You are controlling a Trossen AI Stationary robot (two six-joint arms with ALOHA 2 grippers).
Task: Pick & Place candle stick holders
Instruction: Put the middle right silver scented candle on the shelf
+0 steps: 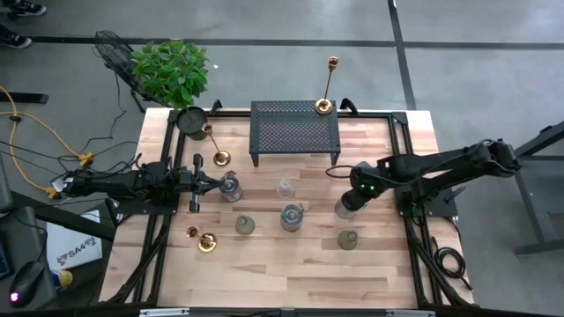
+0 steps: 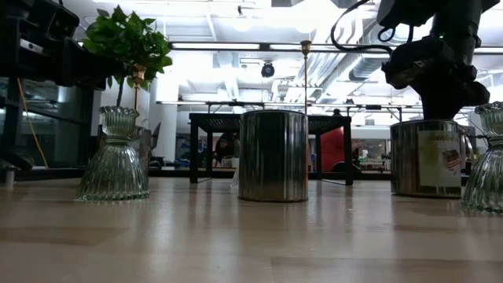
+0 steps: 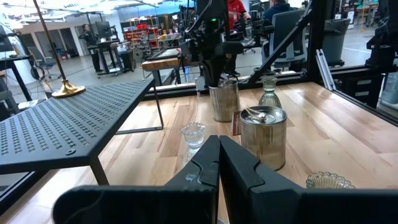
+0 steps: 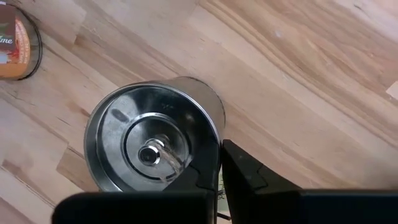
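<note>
Left tool [image 1: 227,184] closed, nothing held, tips just beside a silvery tin cup [image 1: 231,187] at desk [image 1: 282,269] left-centre.

Brass candlestick [image 1: 204,239] upright on the desk near the front-left; second brass candlestick [image 1: 216,145] upright near the round pot [image 1: 191,121]; third candlestick [image 1: 328,86] upright on the mesh rack [image 1: 295,128]. Slim stems, small round bases: stiff metal, likely light, top-heavy, tips easily. Best taken low on the stem, just above the base.

Ribbed glass cups [image 1: 245,225] and [image 1: 285,187] mid-desk: fragile, slick, waisted; grip at the narrow waist, soft squeeze.

Silvery cup [image 1: 293,217] centre: thin metal wall, smooth, probably light; pinch across the rim.

Right tool [image 4: 221,167] closed on the rim of a silvery tin cup [image 4: 152,146], one finger inside, one outside the wall; cup standing on the desk right of centre. Rim pinch off-centre, so likely to swing or slip when lifted.

Greenish glass cup [image 1: 348,239] just in front of it, untouched.
</note>
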